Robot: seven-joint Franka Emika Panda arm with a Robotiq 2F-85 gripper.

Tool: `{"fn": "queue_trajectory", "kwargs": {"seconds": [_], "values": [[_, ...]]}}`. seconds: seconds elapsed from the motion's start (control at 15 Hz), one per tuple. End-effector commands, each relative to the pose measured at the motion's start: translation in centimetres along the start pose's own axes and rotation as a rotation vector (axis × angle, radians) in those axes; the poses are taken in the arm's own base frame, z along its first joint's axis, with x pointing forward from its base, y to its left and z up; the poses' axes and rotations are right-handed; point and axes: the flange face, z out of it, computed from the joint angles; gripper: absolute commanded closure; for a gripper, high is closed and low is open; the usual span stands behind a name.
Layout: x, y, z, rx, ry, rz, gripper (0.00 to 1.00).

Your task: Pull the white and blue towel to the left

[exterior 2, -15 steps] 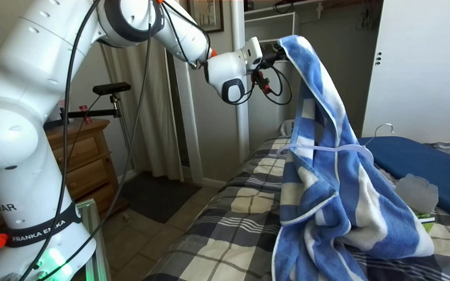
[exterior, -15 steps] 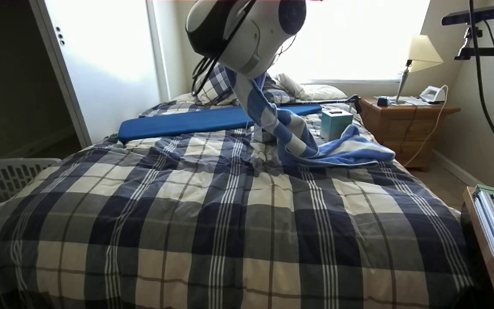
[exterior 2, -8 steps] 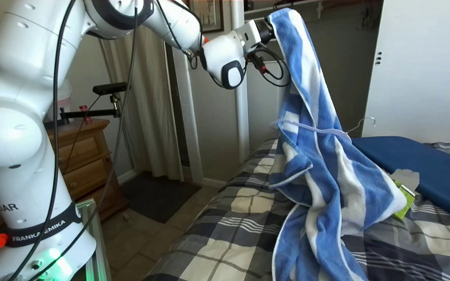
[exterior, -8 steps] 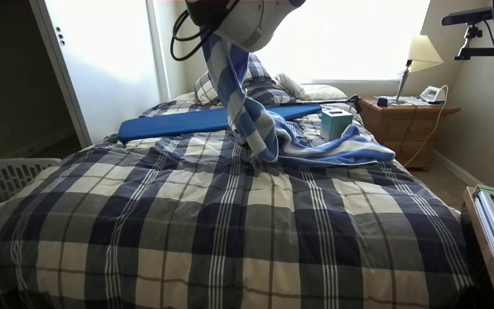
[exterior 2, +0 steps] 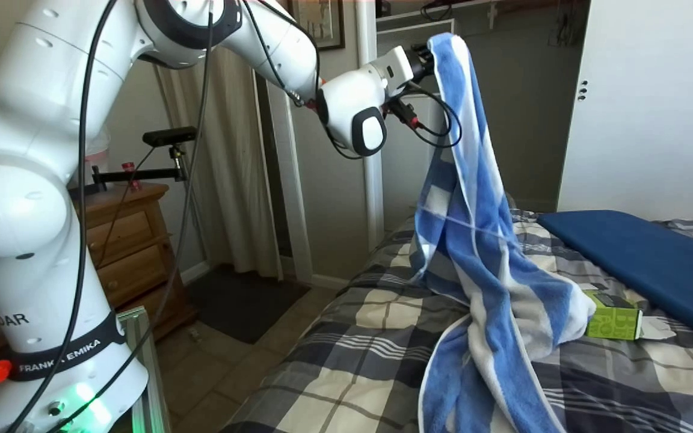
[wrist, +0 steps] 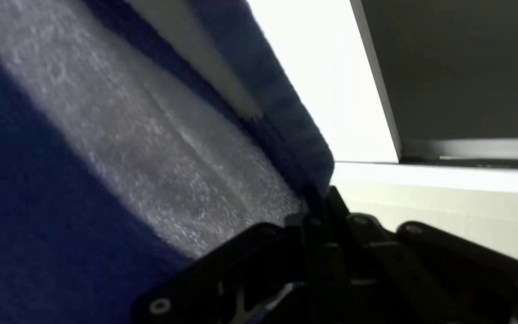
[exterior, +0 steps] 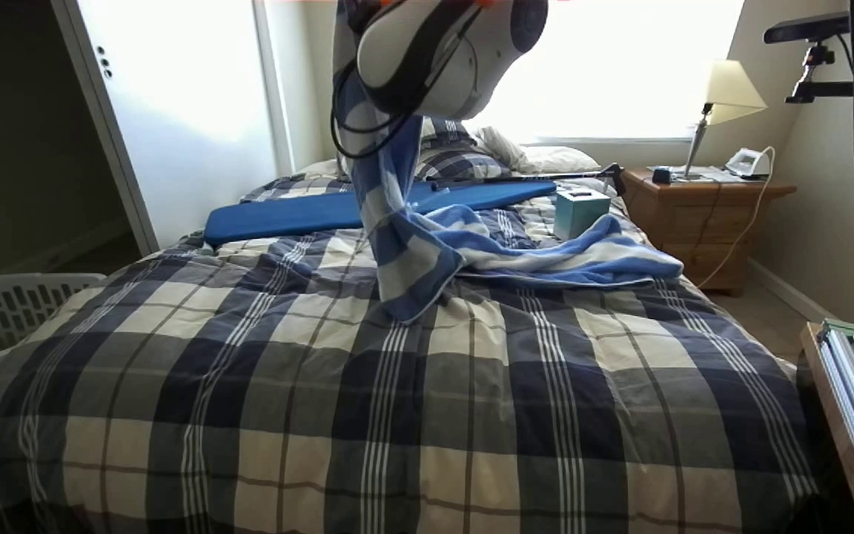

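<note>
Our claw (wrist: 318,206) pinching the white and blue towel (exterior 2: 491,258) by its edge, towel hanging below us, lower folds on the plaid bedspread (exterior: 323,415), open air between us and the bedspread's edge, blue board (exterior 2: 641,264) lower, past the towel

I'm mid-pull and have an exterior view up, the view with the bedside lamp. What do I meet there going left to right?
White basket → white door → white and blue towel → bedside lamp → black camera.
</note>
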Motion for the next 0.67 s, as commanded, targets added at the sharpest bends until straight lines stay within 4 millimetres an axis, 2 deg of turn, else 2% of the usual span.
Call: {"fn": "queue_trajectory", "kwargs": {"seconds": [0.0,0.13,0.27,0.47,0.53,0.6], "values": [[-3.3,2.6,-1.8,-0.018,-0.111,-0.091,0.99],[-5.4,4.4,-2.4,-0.064,-0.185,-0.142,0.99],[-6.2,5.3,-2.7,-0.078,-0.195,-0.178,0.99],[-5.8,5.8,-2.5,-0.056,-0.088,-0.312,0.99],[-4.7,4.4,-0.4,-0.016,-0.065,-0.346,0.99],[-4.5,4.2,-0.1,-0.006,-0.054,-0.382,0.99]]}}
